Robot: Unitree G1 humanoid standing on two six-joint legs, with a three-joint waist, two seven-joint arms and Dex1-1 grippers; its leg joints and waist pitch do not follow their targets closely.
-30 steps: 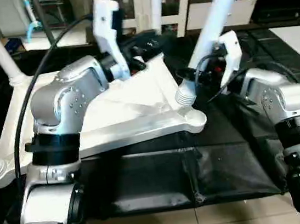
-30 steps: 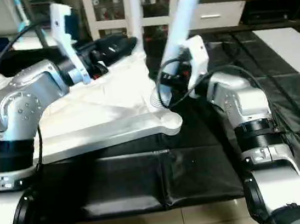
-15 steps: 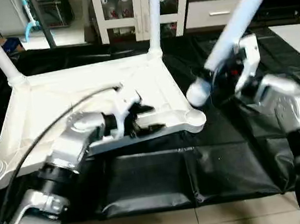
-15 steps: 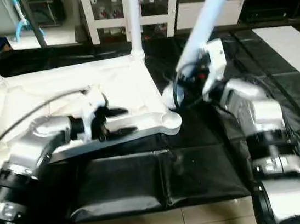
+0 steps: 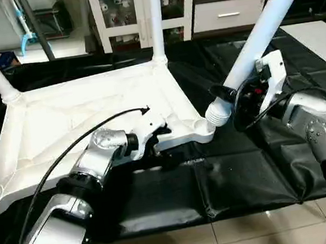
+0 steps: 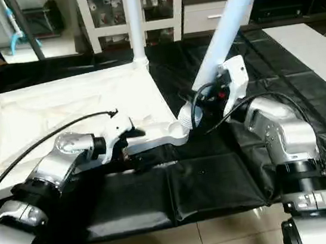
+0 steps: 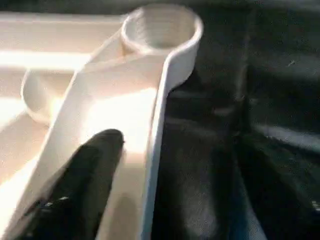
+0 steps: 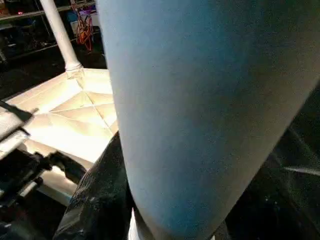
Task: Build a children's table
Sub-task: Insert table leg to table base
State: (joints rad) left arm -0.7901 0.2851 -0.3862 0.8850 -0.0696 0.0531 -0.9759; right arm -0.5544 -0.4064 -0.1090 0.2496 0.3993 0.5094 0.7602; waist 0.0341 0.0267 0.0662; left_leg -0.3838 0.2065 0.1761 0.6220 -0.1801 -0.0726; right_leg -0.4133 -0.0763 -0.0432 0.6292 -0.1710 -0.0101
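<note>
Since the earlier frame my left arm has swung down off the table top (image 5: 89, 110) to its near edge, and the leg (image 5: 262, 30) has dropped closer to the empty corner socket (image 5: 203, 130). The left claw (image 5: 161, 145) sits at that near edge just left of the socket; one black finger (image 7: 85, 175) lies on the rim, jaws spread wide, gripping nothing. Right of the socket, the right claw (image 5: 241, 96) clamps the leg just above its threaded end (image 5: 218, 110). The leg slants up and away to the right, its thread just beside the socket, not yet over it.
</note>
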